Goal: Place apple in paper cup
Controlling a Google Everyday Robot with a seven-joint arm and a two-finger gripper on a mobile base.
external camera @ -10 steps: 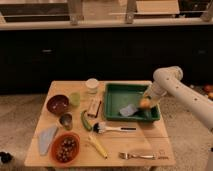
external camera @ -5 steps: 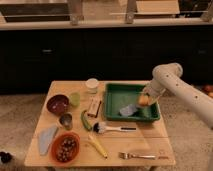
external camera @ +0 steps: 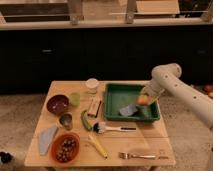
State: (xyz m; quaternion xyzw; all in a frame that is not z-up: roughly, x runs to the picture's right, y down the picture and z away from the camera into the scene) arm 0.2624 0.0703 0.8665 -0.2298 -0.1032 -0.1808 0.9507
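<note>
The apple (external camera: 143, 99), small and orange-yellow, shows at the tip of my gripper (external camera: 144, 97), over the right side of the green tray (external camera: 131, 118). The pale arm reaches in from the right and bends down to it. I cannot tell whether the apple rests in the tray or hangs just above it. The paper cup (external camera: 91, 85), short and white, stands upright at the back of the wooden table (external camera: 150, 140), to the left of the tray and well apart from the gripper.
A blue sponge (external camera: 128, 110) lies in the tray. Left of the tray are a light-green cup (external camera: 74, 99), a maroon bowl (external camera: 57, 105), a metal cup (external camera: 66, 120) and a small box (external camera: 94, 106). Toward the front lie a brush (external camera: 112, 128), banana (external camera: 98, 146), fork (external camera: 137, 156) and a bowl of nuts (external camera: 65, 147).
The gripper and the apple at its tip have drifted slightly left over the tray. Everything else on the table has stayed put.
</note>
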